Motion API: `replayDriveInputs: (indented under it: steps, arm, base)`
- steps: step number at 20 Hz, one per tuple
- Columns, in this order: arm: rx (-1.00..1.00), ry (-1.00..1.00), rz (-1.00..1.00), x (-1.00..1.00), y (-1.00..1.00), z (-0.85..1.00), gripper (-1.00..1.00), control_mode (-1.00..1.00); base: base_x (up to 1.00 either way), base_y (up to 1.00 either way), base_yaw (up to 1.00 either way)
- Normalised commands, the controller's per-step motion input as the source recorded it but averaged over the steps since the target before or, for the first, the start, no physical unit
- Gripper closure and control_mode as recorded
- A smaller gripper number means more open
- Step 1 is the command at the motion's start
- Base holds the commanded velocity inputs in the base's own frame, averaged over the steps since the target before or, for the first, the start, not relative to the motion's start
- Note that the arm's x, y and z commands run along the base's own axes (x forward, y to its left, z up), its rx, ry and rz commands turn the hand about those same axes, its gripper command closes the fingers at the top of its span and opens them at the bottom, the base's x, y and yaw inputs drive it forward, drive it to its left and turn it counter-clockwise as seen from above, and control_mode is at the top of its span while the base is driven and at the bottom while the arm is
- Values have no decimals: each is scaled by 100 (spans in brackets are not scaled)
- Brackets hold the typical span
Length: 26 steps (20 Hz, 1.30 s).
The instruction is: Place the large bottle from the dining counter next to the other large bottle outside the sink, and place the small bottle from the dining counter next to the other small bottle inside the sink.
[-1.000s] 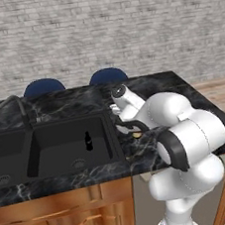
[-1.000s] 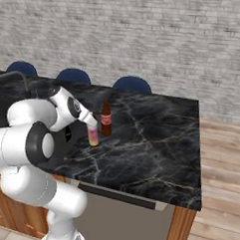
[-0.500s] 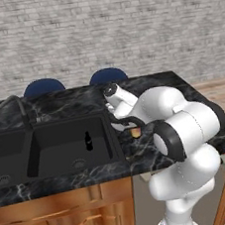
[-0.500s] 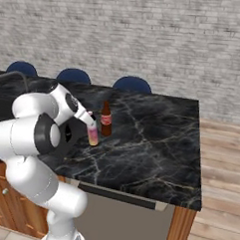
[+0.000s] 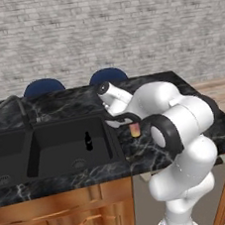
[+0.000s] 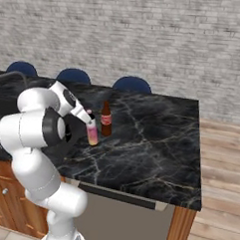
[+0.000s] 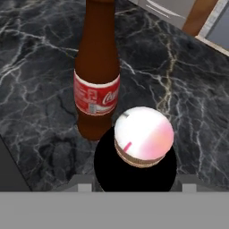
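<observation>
Pink-and-yellow large bottle (image 6: 92,134) with a whitish top stands upright on the black marble counter (image 6: 156,139), just beside the dark brown cola bottle (image 6: 106,119) with red label; in the hand view the pink-and-yellow bottle's rounded light cap (image 7: 143,134) sits right below the brown bottle (image 7: 96,71), the two very close, contact can't be told. Gripper (image 6: 88,117) is at the top of the pink-and-yellow bottle in the right base view, arm reaching over from the left; in the left base view the gripper (image 5: 127,122) sits just right of the sink, with the pink-and-yellow bottle's lower part (image 5: 135,129) showing under it. Fingertips aren't clear in any view, so whether the jaws are clamped on the bottle or already let go of it I can't tell. Black double-basin sink (image 5: 57,131) is left of both tall bottles, grey faucet (image 5: 15,106) behind it. Tiny black bottle (image 5: 88,141) stands upright inside the right basin. Three blue chair backs (image 6: 132,84) line the counter's far edge, in front of a grey brick wall (image 6: 146,38).
</observation>
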Motion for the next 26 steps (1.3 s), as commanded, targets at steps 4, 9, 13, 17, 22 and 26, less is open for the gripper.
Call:
replayDriveInputs:
  steps: [4,9,13,17,22,26]
  arm:
    - [0,0,-2,0,16,-32,100,-100]
    - [0,0,0,0,9,-36,100,-100]
    - [-1,0,0,-4,6,-44,100,-100]
    - [-2,0,-1,-14,1,-45,100,-100]
    - [-2,-3,-3,-26,0,-38,100,-100]
    - [-1,-4,-6,-27,0,-19,100,-100]
  base:
    - [0,0,0]
    - [0,0,0]
    - [0,0,0]
    - [0,0,0]
    - [0,0,0]
    - [0,0,0]
